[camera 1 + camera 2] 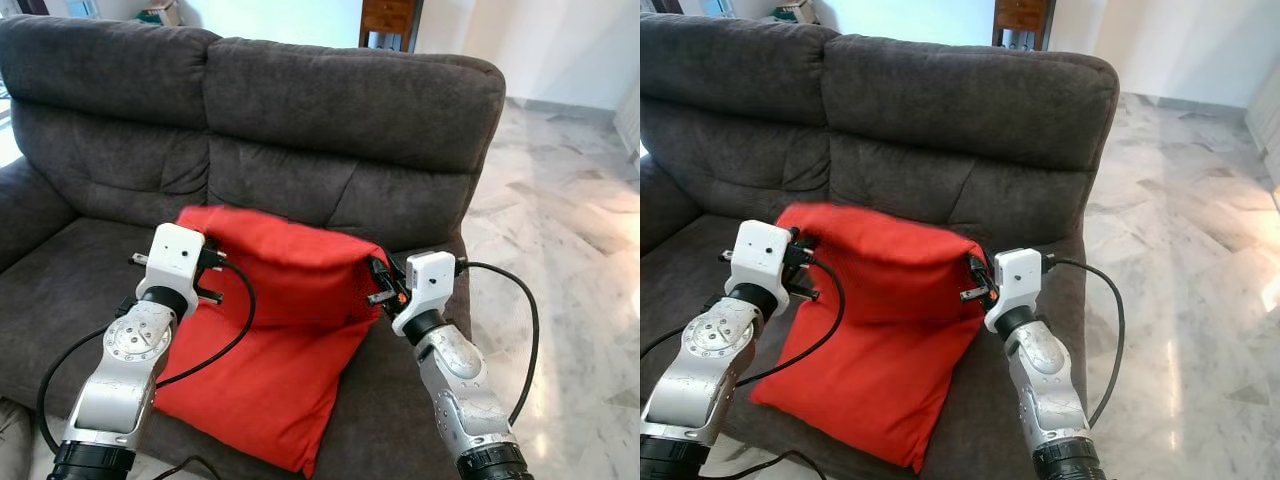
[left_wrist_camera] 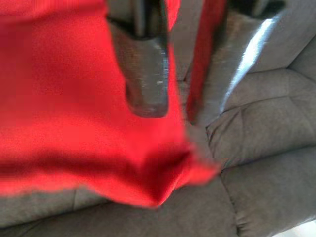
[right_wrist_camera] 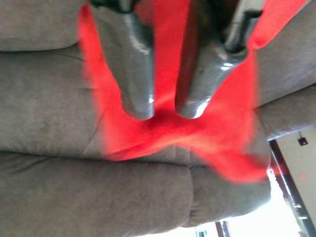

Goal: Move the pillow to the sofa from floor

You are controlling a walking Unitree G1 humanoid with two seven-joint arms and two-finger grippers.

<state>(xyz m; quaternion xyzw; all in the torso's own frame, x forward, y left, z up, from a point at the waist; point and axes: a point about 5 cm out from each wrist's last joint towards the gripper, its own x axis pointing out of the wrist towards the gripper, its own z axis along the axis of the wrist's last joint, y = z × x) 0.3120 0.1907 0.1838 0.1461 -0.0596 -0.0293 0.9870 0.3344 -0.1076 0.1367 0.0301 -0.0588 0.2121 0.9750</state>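
A red pillow (image 1: 270, 340) hangs tilted over the seat of the dark grey sofa (image 1: 350, 110), its lower end resting near the seat's front edge. My left gripper (image 1: 208, 268) is open at the pillow's upper left corner. My right gripper (image 1: 376, 282) is open at the upper right corner. In the left wrist view, no fabric is pinched between the black fingers (image 2: 145, 74). In the right wrist view, a fold of the pillow (image 3: 168, 123) runs between the two fingers (image 3: 131, 64), with sofa cushions behind it.
The sofa's backrest rises just behind the pillow, and its left armrest (image 1: 20, 210) curves in at the left. A pale marble floor (image 1: 570, 250) spreads to the right. A wooden cabinet (image 1: 390, 20) stands behind the sofa.
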